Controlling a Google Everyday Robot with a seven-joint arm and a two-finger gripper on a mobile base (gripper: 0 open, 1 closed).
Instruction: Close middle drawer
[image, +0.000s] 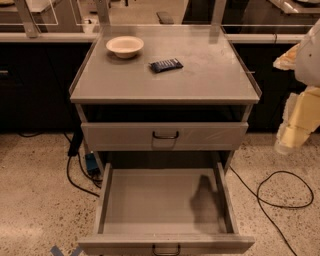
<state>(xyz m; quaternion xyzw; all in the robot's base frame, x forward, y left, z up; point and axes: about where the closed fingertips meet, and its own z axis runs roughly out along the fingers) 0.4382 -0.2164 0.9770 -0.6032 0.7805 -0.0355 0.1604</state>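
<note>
The middle drawer (150, 200) of the grey metal cabinet is pulled far out toward me. Its flat interior is empty, with a dark shadow on its right part. Its low front panel is at the bottom edge of the view, with a small dark loop handle (166, 248) at centre. Above it, the taller-fronted top drawer (200, 136) is shut. My gripper (286, 142), pale cream, hangs at the right edge of the view. It is to the right of the cabinet, well above the top drawer's height, and touches nothing. The lowest drawer is hidden.
A cream bowl (124, 46) and a dark blue snack packet (166, 65) lie on the cabinet top (210, 75). Black cables trail on the speckled floor at right (280, 195) and at left (75, 172). Dark counters stand behind.
</note>
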